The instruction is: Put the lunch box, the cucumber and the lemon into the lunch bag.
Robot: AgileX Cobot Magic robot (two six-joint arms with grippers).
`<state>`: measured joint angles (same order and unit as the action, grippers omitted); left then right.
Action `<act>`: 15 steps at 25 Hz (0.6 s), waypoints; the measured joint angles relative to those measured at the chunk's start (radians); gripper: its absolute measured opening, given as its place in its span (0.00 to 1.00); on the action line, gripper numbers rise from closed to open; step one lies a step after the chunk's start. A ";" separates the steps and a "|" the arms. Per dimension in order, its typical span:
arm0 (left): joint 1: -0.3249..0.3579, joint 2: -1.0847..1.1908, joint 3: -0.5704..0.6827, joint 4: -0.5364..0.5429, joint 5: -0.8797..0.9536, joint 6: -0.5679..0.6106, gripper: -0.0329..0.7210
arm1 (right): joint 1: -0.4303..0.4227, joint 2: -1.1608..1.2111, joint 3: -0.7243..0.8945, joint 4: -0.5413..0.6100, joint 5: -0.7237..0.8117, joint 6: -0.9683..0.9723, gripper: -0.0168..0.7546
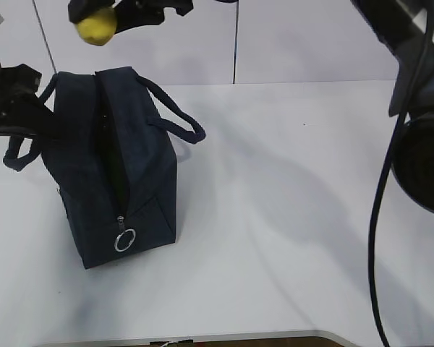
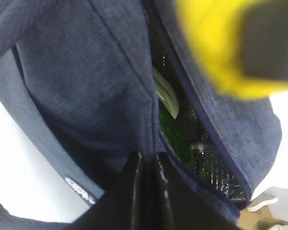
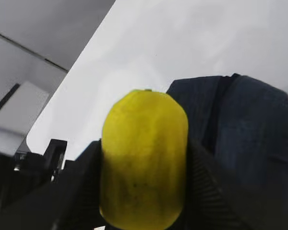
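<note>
Overhead, right gripper (image 3: 144, 191) clamps lemon (image 3: 144, 158) — left gripper (image 2: 146, 191) seemingly pinching lunch bag (image 1: 123, 166).

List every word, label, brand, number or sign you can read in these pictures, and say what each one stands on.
Small white printed mark on the dark navy fabric lunch bag, seen in the left wrist view: too blurred and tilted to read.
Silver ring zipper pull: bears no text that shows.
Bright yellow lemon in the right gripper: no lettering.
Nothing else in any view carries readable words, numbers or signs.
</note>
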<state>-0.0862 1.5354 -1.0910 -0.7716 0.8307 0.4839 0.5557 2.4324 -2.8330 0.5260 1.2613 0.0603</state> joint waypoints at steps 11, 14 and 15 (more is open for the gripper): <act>0.000 0.000 0.000 -0.002 0.004 0.000 0.04 | 0.054 -0.051 0.274 -0.082 0.002 -0.060 0.53; 0.000 0.000 0.000 -0.002 0.004 0.000 0.04 | 0.054 -0.093 0.364 -0.099 0.002 -0.072 0.53; 0.000 0.000 0.000 -0.002 0.004 0.000 0.04 | 0.054 -0.102 0.381 -0.100 0.002 -0.074 0.53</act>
<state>-0.0862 1.5354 -1.0910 -0.7733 0.8345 0.4839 0.6097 2.3308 -2.4525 0.4258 1.2629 -0.0137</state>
